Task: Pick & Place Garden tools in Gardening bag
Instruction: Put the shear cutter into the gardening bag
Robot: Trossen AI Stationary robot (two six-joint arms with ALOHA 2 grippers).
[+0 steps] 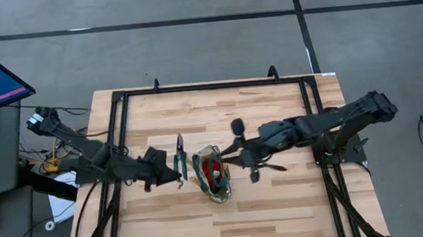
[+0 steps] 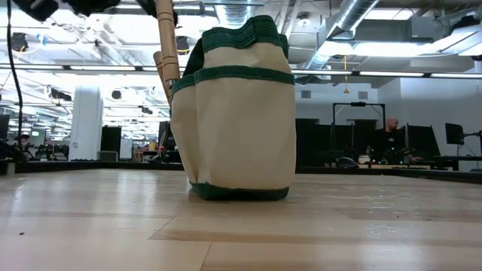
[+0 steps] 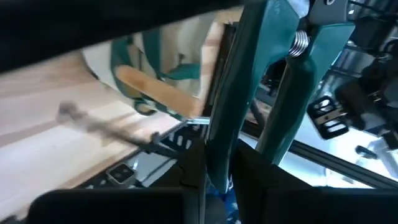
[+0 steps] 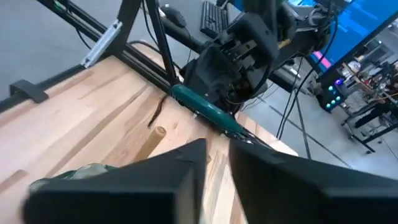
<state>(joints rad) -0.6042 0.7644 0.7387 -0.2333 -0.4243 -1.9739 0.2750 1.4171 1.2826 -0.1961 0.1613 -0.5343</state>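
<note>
Left tool (image 1: 172,169) gripping shears (image 1: 180,156), blades away

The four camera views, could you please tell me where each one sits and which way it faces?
High view: overhead, straight down on the table; both arms show, left gripper holding the pruning shears.
Low view: at table-top height, level across to the gardening bag.
Left wrist view: on the left arm, past the shears' teal handles toward the bag.
Right wrist view: on the right arm, over the right gripper toward the left arm.
Shared: bag and shears.
</note>
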